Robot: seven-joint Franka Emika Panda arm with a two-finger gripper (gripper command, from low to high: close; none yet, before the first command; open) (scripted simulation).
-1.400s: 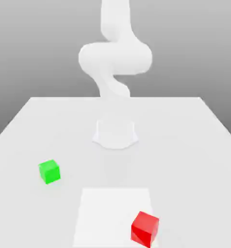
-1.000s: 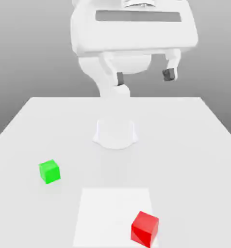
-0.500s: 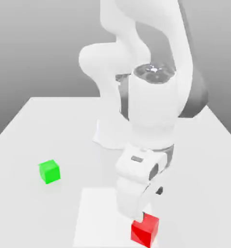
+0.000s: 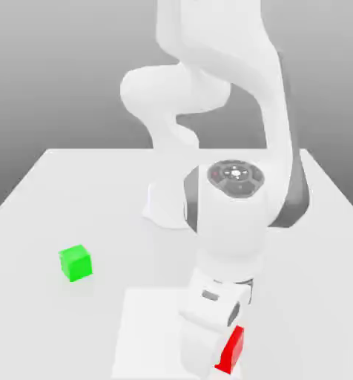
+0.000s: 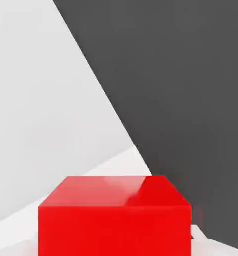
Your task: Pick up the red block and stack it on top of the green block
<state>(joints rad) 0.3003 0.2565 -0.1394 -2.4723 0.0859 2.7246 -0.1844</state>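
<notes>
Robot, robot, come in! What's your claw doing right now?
Claw down at the red block, shut on it. Green block sits apart toward the exterior view's left, nothing stacked on it. No obstacle between them.

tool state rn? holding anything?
Tool: shut on the red block, down at the table; block not lifted yet.

A pale grey worktop (image 4: 53, 200) spreads across the scene, its far edge running straight across against a plain grey backdrop (image 4: 53, 67) that lightens toward the top. A lighter white square patch (image 4: 146, 326) lies on the near part of the worktop. The light is soft and even, with only faint shadows. In the hand view, the worktop (image 5: 36, 110) meets a dark grey expanse (image 5: 181, 75) along a slanting edge.
</notes>
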